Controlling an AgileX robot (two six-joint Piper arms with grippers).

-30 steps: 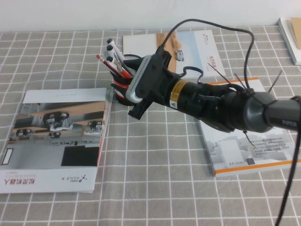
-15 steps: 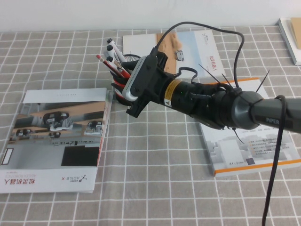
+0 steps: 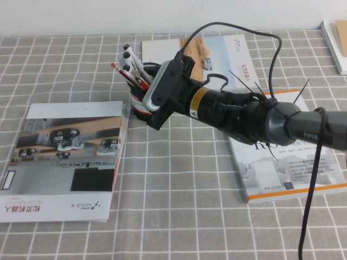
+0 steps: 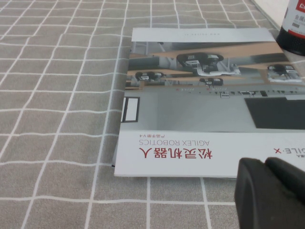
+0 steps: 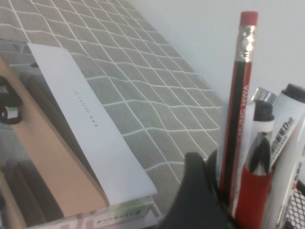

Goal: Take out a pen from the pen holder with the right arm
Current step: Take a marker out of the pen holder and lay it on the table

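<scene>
Right gripper [image 3: 142,103] at pen holder [image 3: 136,110] near tabletop's far edge — jaws: cannot tell. Isolate one pen [image 3: 132,58], lift straight up. Left gripper [image 4: 271,191] just short of booklet [image 4: 200,109].

Grey tablecloth [image 3: 179,216] with white grid, red pencil [image 5: 238,109] with black stripes, black pen holder [image 3: 136,105].

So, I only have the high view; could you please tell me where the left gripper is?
Observer: The left gripper hangs by the brochure's edge, the one with the red lettering.
Operator: Thanks. And how near is the right gripper to the pens?
Observer: The right gripper is close beside the pencil in the holder.
Operator: What stands next to that pencil?
Observer: A red pen with a black clip, then a white marker.
</scene>
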